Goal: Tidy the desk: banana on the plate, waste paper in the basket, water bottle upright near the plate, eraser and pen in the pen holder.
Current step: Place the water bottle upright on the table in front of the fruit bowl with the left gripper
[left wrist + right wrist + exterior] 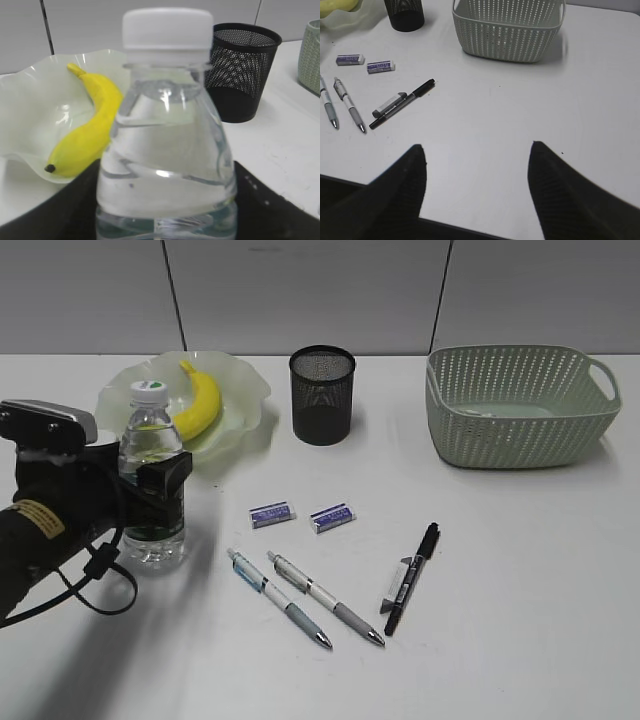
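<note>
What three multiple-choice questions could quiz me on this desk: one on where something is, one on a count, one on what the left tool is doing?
1. Where is the banana?
A. In the basket
B. On the plate
C. In the pen holder

2. How many erasers lie on the desk?
A. Two
B. Four
C. None

3. What is the left tool doing?
A. Hanging open over the pens
B. Holding a pen
C. Gripping the upright water bottle

Answers: 1 B, the yellow fruit rests in the ruffled green dish. 2 A, two purple-wrapped blocks lie side by side. 3 C, its fingers sit on either side of the bottle.
</note>
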`<control>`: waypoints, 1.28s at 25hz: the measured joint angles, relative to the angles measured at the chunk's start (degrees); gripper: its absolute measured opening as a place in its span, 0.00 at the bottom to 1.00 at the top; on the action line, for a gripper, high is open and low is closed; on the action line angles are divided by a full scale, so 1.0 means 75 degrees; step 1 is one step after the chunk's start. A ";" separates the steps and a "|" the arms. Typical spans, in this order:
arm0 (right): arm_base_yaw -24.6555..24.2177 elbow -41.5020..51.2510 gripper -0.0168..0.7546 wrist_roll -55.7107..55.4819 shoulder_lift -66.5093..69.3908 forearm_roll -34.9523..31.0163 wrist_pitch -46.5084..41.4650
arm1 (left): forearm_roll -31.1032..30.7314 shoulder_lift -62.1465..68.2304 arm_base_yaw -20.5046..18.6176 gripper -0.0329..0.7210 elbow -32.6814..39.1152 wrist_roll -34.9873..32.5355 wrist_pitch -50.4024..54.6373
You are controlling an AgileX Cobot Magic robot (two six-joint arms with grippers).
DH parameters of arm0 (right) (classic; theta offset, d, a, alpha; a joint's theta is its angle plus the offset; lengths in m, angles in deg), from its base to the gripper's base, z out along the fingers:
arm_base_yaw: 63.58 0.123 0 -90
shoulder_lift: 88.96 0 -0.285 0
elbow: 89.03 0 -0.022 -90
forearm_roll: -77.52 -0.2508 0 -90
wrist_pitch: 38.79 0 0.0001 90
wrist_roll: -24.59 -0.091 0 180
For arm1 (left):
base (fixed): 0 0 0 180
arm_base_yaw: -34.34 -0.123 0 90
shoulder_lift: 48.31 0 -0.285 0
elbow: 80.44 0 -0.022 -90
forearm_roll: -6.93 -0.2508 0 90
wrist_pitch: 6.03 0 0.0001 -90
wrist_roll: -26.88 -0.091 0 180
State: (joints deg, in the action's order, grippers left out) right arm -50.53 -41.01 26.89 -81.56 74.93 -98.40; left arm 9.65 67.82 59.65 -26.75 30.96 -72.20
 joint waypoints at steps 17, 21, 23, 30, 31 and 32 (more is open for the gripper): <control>0.0000 0.0000 0.67 0.0000 0.0000 0.0000 0.0000 | -0.0031 0.0048 0.0000 0.71 0.0491 -0.0052 -0.0592; 0.0000 0.0000 0.67 0.0000 0.0000 0.0000 0.0000 | -0.0072 0.0048 0.0000 0.71 0.0536 -0.0052 -0.0646; 0.0000 0.0000 0.67 0.0000 0.0000 0.0000 0.0000 | -0.0079 0.0048 0.0000 0.72 0.0536 -0.0052 -0.0651; 0.0000 0.0000 0.67 0.0000 0.0000 0.0000 0.0000 | -0.0079 0.0048 0.0000 0.75 0.0536 -0.0052 -0.0651; 0.0000 0.0000 0.67 0.0000 0.0000 0.0000 0.0000 | -0.0079 0.0048 0.0000 0.75 0.0536 -0.0052 -0.0651; 0.0000 0.0000 0.67 0.0000 0.0000 0.0000 0.0000 | -0.0079 0.0048 0.0000 0.75 0.0536 -0.0052 -0.0651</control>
State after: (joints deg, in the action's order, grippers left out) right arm -50.53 -41.01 26.89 -81.56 74.93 -98.40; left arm 9.06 68.18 59.65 -22.73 30.58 -77.08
